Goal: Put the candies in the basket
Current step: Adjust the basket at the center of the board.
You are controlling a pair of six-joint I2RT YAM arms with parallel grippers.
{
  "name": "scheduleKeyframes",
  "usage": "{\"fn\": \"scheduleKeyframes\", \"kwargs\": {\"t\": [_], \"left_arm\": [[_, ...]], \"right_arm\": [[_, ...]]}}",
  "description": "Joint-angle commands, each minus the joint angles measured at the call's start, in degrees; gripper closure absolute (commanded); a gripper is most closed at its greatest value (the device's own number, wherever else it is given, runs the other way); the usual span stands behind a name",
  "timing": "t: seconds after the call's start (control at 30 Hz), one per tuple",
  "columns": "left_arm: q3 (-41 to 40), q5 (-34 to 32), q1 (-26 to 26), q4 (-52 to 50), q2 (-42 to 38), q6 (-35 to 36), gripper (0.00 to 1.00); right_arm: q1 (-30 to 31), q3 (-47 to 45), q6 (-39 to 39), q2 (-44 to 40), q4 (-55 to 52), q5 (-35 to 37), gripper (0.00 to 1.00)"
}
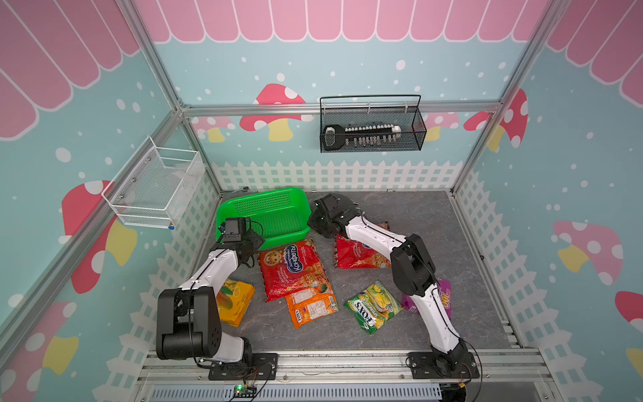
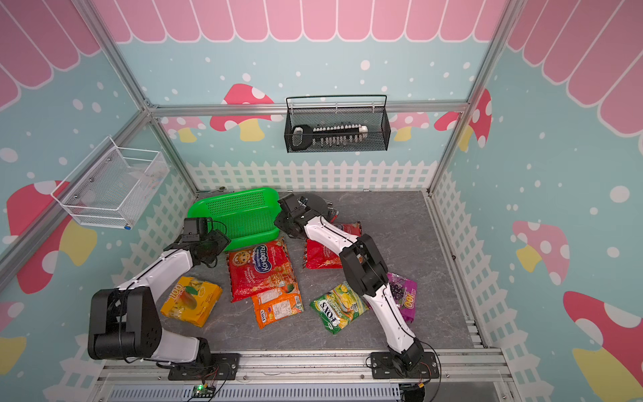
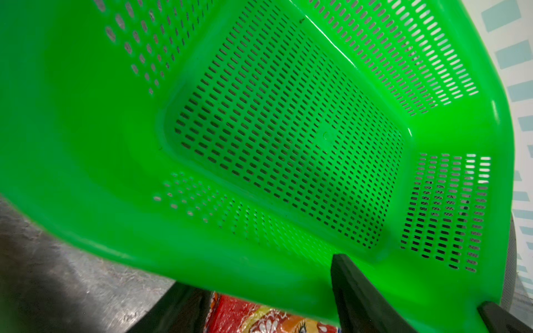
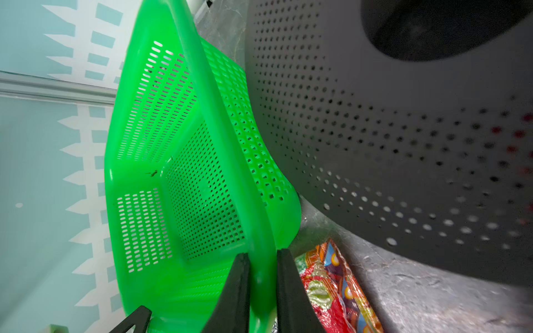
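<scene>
Nearest me, four candy bags lie on the floor: the yellow-orange bag (image 1: 235, 302) at the left, the orange bag (image 1: 311, 306), the FOX'S bag (image 1: 374, 306), and the purple bag (image 2: 403, 296) at the right (half under my right arm). Beyond them lie two red bags (image 1: 292, 268) (image 1: 358, 255). That makes six, none inside the single green basket (image 1: 275, 212) at far left. My left gripper (image 3: 259, 271) stands wide astride its near rim. My right gripper (image 4: 262, 253) pinches its right rim. The right wrist view shows a grey perforated round thing (image 4: 375, 144) just beside the basket, mostly covered by my arm in both top views.
</scene>
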Motion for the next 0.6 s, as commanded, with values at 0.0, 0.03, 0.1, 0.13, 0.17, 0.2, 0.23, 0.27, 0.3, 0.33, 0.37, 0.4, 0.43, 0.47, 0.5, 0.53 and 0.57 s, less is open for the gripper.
{"fn": "scheduleKeyframes", "kwargs": {"t": [0.0,0.03,0.1,0.13,0.17,0.2,0.23,0.27,0.3,0.33,0.37,0.4,0.43,0.47,0.5,0.53,0.57], "left_arm": [[1.7,-0.1,0.2,0.0,0.2,1.0,0.31],[1.9,0.5,0.2,0.1,0.2,1.0,0.31],[2.2,1.3,0.2,0.1,0.6,1.3,0.31],[2.4,1.7,0.1,0.1,0.8,1.3,0.31],[2.4,1.9,0.1,0.1,1.2,1.3,0.31],[2.5,2.1,0.0,0.1,1.5,1.3,0.31],[2.7,2.6,0.1,0.1,2.0,1.3,0.31],[3.0,3.6,-0.1,0.1,2.6,1.5,0.31],[3.3,4.8,-0.1,0.1,3.1,1.8,0.31],[3.6,5.8,-0.3,0.1,3.5,1.9,0.31],[4.0,6.5,-0.6,0.1,3.9,1.9,0.31],[4.2,7.0,-0.8,0.1,4.2,1.9,0.31],[4.4,7.3,-1.2,0.1,4.6,1.9,0.31],[4.6,7.5,-1.4,0.1,4.9,2.0,0.31],[4.6,7.5,-1.8,0.1,5.1,2.1,0.31],[4.6,7.7,-1.9,0.0,5.2,2.1,0.31],[4.6,7.7,-2.2,0.0,5.3,2.2,0.31]], "right_arm": [[0.4,0.5,6.3,-0.1,-3.0,3.7,1.00],[0.4,0.1,7.1,-0.4,-3.3,4.1,1.00],[0.4,-0.7,8.4,-1.1,-3.7,4.6,1.00],[0.4,-1.2,9.1,-1.5,-4.0,5.2,1.00],[0.4,-2.2,9.7,-2.1,-4.0,6.1,1.00],[0.4,-3.4,10.5,-2.8,-4.1,7.0,1.00],[0.4,-4.7,11.3,-3.5,-3.9,8.2,1.00],[0.3,-5.7,11.6,-4.1,-3.9,9.1,1.00],[0.2,-6.4,11.9,-4.7,-3.9,9.9,1.00],[0.1,-6.9,11.9,-5.2,-4.0,10.5,1.00],[0.0,-7.4,11.9,-5.7,-3.9,11.2,1.00],[-0.1,-7.7,11.9,-6.1,-3.9,11.8,1.00],[-0.1,-8.0,11.7,-6.4,-4.0,12.3,1.00],[-0.2,-8.4,11.5,-6.7,-4.0,12.6,1.00],[-0.3,-8.9,11.5,-7.0,-4.0,12.9,1.00],[-0.5,-9.5,11.6,-7.4,-4.0,13.0,1.00],[-0.8,-10.2,11.5,-7.8,-4.0,12.8,1.00]]}}
